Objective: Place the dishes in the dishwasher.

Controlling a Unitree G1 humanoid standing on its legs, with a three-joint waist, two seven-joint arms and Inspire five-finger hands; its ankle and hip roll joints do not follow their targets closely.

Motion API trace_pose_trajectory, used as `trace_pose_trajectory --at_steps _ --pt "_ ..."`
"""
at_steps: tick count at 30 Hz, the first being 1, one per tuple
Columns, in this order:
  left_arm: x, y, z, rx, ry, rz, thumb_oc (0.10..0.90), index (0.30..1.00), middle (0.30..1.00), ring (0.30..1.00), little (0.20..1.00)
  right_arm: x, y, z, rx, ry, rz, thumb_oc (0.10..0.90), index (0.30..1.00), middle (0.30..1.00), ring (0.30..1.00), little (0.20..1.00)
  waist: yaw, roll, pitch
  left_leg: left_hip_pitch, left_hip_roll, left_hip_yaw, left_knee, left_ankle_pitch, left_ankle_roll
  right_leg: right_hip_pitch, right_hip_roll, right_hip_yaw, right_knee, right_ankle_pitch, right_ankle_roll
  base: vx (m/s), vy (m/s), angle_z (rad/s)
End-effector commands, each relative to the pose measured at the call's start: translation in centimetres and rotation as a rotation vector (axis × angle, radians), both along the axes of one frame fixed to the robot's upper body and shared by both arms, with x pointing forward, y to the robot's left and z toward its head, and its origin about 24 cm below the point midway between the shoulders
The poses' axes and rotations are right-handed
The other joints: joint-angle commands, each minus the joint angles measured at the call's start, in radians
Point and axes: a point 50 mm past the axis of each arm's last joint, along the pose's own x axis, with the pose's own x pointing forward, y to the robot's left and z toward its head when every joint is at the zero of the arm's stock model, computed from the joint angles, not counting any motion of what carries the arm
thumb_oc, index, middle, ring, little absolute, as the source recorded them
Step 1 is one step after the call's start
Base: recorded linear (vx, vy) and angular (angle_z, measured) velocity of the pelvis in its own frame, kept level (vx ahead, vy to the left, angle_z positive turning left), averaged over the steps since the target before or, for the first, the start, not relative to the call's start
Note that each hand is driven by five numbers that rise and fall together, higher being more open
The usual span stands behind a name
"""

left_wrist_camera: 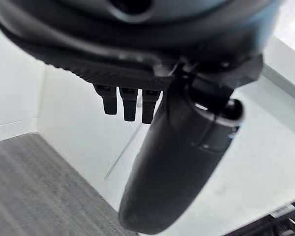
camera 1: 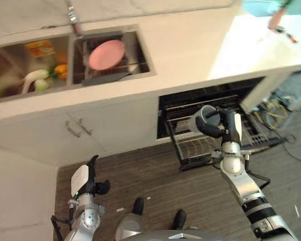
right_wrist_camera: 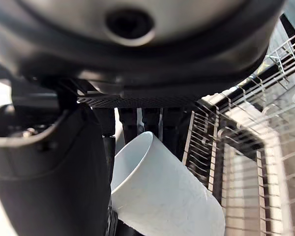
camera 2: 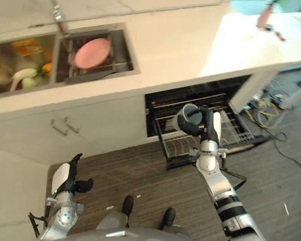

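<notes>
Right hand (camera 1: 226,128) clamped on cup (camera 1: 204,118) | over dishwasher rack (camera 1: 200,148)

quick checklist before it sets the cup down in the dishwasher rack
1. Cup held: ok. The right hand has its fingers curled round the cup.
2. Cup over the rack: ok. It hangs above the pulled-out lower rack, mouth tipped sideways.
3. Rack out and reachable: ok. The rack is drawn out of the dishwasher opening.
4. Free slot under the cup: cannot tell. The wires below it look bare, but the hand hides part of them.
5. Left hand out of the way: ok. The left hand is low by the cabinet, open, holding nothing.
6. Dishes left: not ok. A pink plate sits in the sink.
</notes>
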Motion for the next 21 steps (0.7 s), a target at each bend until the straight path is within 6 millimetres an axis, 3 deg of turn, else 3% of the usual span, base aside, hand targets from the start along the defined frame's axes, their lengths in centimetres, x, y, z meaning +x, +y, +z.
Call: trace_pose_trajectory --at_steps 1,4,6,7,9,10,14,21 --pt "2.7 1.6 3.8 0.071 -0.185 -0.067 0.800 0.900 0.900 0.900 0.900 2.6 1.7 6.5 -0.059 -0.293 0.085 0.400 0.300 0.300 0.300 0.300 0.000 -0.051 0.002 -0.051 0.026 0.107 0.004 -0.007 -0.033 0.022 -0.085 0.050 0.011 -0.073 0.109 -0.01 0.027 0.32" --pt "1.9 1.7 2.5 0.009 -0.126 -0.048 0.800 0.900 0.900 0.900 0.900 4.5 -0.8 3.2 -0.211 -0.076 -0.022 0.400 0.300 0.300 0.300 0.300 0.057 -0.051 0.043 -0.129 0.019 0.071 0.004 0.014 -0.052 -0.017 -0.090 -0.009 0.011 -0.071 0.107 0.02 0.024 0.16" --pt "2.0 1.7 2.5 0.009 -0.128 -0.048 0.800 0.900 0.900 0.900 0.900 4.5 -0.8 3.2 -0.211 -0.078 -0.022 0.400 0.300 0.300 0.300 0.300 0.054 -0.051 0.041 -0.134 0.018 0.069 0.004 0.019 -0.050 -0.021 -0.091 -0.012 0.011 -0.067 0.108 0.00 0.006 0.39" --pt "2.0 1.6 2.2 0.002 -0.114 -0.058 0.800 0.900 0.900 0.900 0.900 4.9 -2.5 2.2 -0.260 0.001 -0.108 0.400 0.300 0.300 0.300 0.300 0.075 -0.047 0.056 -0.155 0.011 0.055 0.004 0.021 -0.057 -0.026 -0.095 -0.036 0.011 -0.070 0.108 0.01 0.012 0.56" --pt "2.1 1.5 2.2 -0.001 -0.117 -0.064 0.800 0.900 0.900 0.900 0.900 5.0 -3.1 1.8 -0.248 0.029 -0.147 0.400 0.300 0.300 0.300 0.300 0.081 -0.046 0.062 -0.165 0.007 0.047 0.004 0.024 -0.058 -0.030 -0.097 -0.044 0.011 -0.068 0.109 0.01 0.009 0.45" --pt "2.2 1.3 2.3 -0.002 -0.118 -0.080 0.800 0.900 0.900 0.900 0.900 4.7 -4.8 0.2 -0.233 0.123 -0.245 0.400 0.300 0.300 0.300 0.300 0.104 -0.040 0.076 -0.183 -0.005 0.034 0.004 0.028 -0.057 -0.033 -0.103 -0.064 0.011 -0.068 0.111 0.01 0.009 0.50" --pt "2.4 1.4 2.0 -0.006 -0.108 -0.072 0.800 0.900 0.900 0.900 0.900 4.2 -5.4 -1.2 -0.178 0.196 -0.294 0.400 0.300 0.300 0.300 0.300 0.115 -0.034 0.085 -0.196 -0.016 0.020 0.004 0.030 -0.053 -0.037 -0.111 -0.083 0.011 -0.067 0.114 0.00 0.017 0.23" --pt "3.6 1.1 2.0 -0.022 -0.133 -0.057 0.800 0.900 0.900 0.900 0.900 5.1 -4.7 -0.7 -0.134 0.195 -0.268 0.400 0.300 0.300 0.300 0.300 0.117 -0.029 0.096 -0.202 -0.020 0.020 0.004 0.031 -0.048 -0.049 -0.121 -0.076 0.011 -0.056 0.116 -0.01 0.010 0.02"
